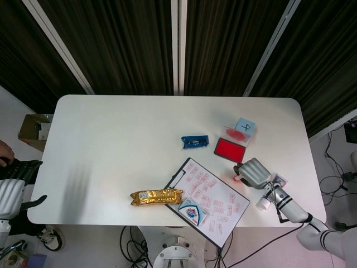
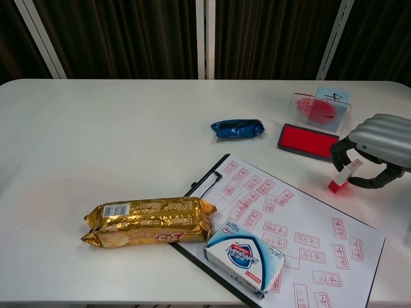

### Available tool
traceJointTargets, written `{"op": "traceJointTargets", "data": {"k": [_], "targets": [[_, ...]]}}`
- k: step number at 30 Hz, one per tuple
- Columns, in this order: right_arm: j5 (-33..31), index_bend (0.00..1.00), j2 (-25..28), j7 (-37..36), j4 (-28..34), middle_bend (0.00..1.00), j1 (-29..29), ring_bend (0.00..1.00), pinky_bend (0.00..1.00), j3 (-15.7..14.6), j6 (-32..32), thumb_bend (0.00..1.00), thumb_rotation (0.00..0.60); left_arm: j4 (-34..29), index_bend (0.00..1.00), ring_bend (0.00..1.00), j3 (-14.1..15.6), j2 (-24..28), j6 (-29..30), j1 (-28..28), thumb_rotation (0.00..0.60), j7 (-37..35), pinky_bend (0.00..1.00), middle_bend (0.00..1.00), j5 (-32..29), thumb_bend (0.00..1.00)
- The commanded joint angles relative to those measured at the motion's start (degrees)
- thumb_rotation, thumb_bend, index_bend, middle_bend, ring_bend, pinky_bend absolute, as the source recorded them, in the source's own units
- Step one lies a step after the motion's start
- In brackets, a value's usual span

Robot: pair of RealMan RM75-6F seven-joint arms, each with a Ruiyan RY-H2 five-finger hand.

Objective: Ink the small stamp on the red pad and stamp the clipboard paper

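One small stamp (image 2: 342, 176) is pinched in the right hand (image 2: 377, 147), touching the table between the red pad (image 2: 308, 141) and the paper; apparently inked, it next needs carrying onto the clipboard paper (image 2: 302, 234).

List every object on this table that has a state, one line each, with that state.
Small stamp: held by the right hand, tilted, red end down on the table beside the paper.
Red ink pad: open, lid lying behind it.
Clipboard paper: clipped, already covered with red stamp marks.
Soap box: closed, lying on the clipboard.
Gold snack pack: sealed, lying flat.
Blue packet: lying flat.
Left hand: off the table, holding nothing visible.
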State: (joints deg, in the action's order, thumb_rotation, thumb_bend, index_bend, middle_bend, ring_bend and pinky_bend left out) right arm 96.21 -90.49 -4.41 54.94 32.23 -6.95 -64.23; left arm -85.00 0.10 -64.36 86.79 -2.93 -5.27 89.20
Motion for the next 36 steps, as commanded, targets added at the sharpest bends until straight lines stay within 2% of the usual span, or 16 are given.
{"op": "traceJointTargets", "data": {"k": [1,6,10,15,36], "targets": [[0.0,0.85,-0.2,0.1,-0.1,0.72,0.0,0.74,0.91,0.1,0.2,0.35,0.600,0.1,0.18,0.16,0.0,0.0,0.0,0.0,0.600,-0.1,0.25,0.17,0.0,0.00],[0.2,0.82,-0.5,0.2,-0.3,0.70,0.1,0.72,0.91,0.1,0.4,0.35,0.600,0.1,0.18,0.16,0.0,0.1,0.0,0.0,0.600,-0.2,0.25,0.17,0.0,0.00],[0.2,0.71,-0.5,0.5,-0.2,0.63,0.1,0.66,0.91,0.1,1.1,0.33,0.600,0.2,0.18,0.16,0.0,0.1,-0.1,-0.1,0.600,-0.3,0.25,0.17,0.0,0.00],[0.2,0.66,-0.4,0.8,0.1,0.57,0.2,0.63,0.91,0.1,1.5,0.31,0.600,0.1,0.18,0.16,-0.1,0.1,0.0,-0.1,0.600,-0.2,0.25,0.17,0.0,0.00],[-0.4,0.54,0.5,1.9,1.6,0.46,0.0,0.59,0.91,0.6,2.4,0.27,0.600,-0.2,0.19,0.16,0.0,0.3,-0.2,-0.2,0.600,-0.1,0.25,0.17,-0.1,0.00]]}}
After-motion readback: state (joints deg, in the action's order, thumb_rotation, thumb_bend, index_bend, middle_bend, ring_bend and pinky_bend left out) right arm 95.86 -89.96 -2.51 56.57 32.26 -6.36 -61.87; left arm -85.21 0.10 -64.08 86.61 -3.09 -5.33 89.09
